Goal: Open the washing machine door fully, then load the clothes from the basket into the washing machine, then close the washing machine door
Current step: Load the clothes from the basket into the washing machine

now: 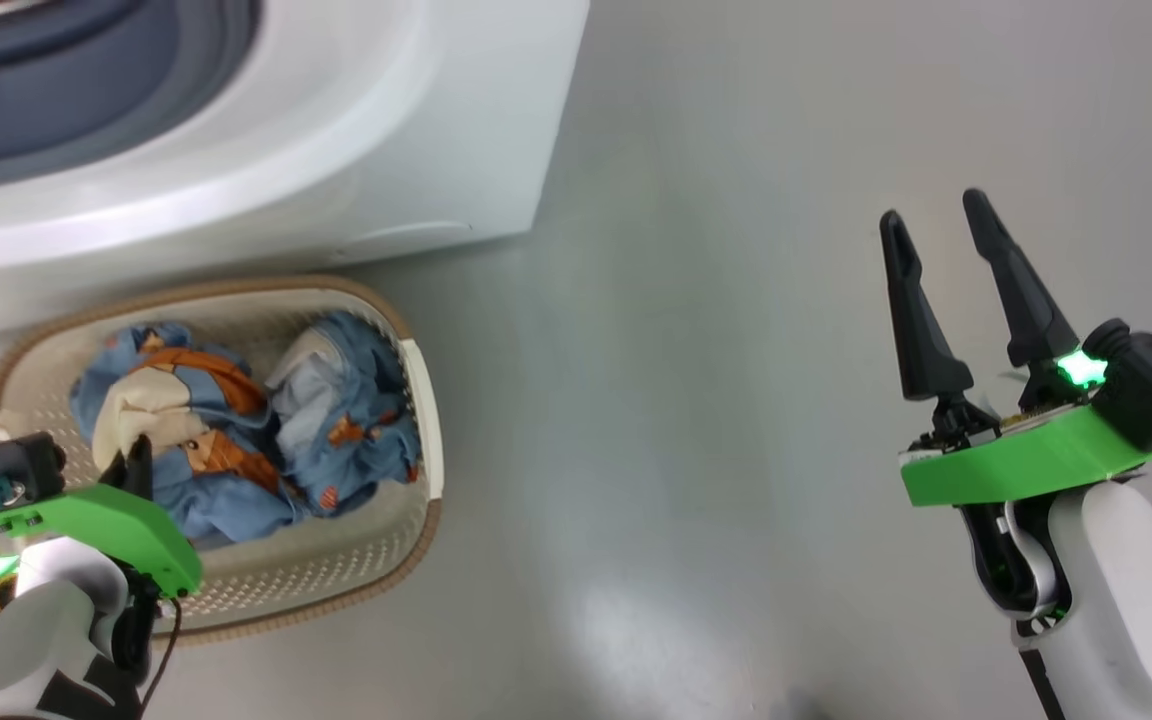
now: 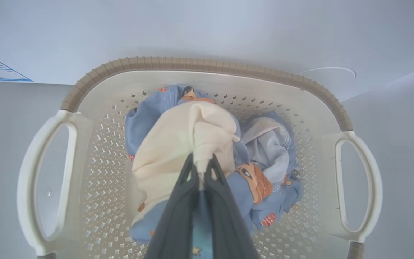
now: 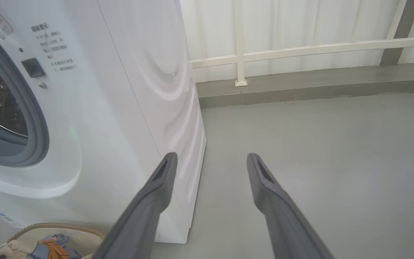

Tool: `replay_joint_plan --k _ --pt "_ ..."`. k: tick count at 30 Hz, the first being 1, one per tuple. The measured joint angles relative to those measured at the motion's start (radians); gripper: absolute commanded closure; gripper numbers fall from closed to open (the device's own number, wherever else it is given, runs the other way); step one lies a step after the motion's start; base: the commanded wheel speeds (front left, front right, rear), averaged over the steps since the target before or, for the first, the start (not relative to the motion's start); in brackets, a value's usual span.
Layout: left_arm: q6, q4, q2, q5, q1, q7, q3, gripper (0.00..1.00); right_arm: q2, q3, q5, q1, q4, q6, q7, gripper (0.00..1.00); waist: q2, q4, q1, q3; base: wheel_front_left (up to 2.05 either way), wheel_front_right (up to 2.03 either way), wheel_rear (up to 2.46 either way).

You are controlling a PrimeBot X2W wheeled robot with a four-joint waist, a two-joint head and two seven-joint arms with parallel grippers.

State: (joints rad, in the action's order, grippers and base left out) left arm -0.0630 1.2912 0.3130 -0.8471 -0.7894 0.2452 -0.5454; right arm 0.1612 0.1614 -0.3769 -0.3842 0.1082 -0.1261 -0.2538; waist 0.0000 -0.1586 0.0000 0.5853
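Pinching clothes (image 2: 178,144) in the basket (image 2: 207,64)
Left hand (image 2: 202,163) clamped on a cream fold, looks soft, light and floppy; right hand (image 1: 933,205) spread, empty

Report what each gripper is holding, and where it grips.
Left gripper: shut on the clothes, pinching a raised cream fold. Right gripper: open, holding nothing.

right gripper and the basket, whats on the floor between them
In the head view that stretch is bare: plain grey floor runs from the basket to the right gripper, with nothing lying on it.
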Motion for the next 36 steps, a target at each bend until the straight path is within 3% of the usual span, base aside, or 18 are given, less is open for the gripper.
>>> replay_joint_plan --k 10,18,36 --pt "0.007 -0.165 -0.002 0.057 0.104 0.003 0.098 1.0 0.01 0.0 -0.005 0.062 0.021 0.0 0.0 0.0 0.0 0.029 0.0 -0.121 0.0 0.0 0.0" --pt "0.009 -0.31 -0.016 0.184 0.232 0.003 0.239 1.0 0.031 -0.006 -0.011 0.132 0.036 0.0 0.0 0.0 0.0 0.048 0.0 -0.228 0.0 0.0 0.0" --pt "-0.045 -0.664 -0.106 0.436 0.492 0.003 0.511 1.0 0.053 -0.027 -0.039 0.249 0.057 0.0 0.0 0.0 0.0 0.088 0.0 -0.403 0.0 0.0 0.0"
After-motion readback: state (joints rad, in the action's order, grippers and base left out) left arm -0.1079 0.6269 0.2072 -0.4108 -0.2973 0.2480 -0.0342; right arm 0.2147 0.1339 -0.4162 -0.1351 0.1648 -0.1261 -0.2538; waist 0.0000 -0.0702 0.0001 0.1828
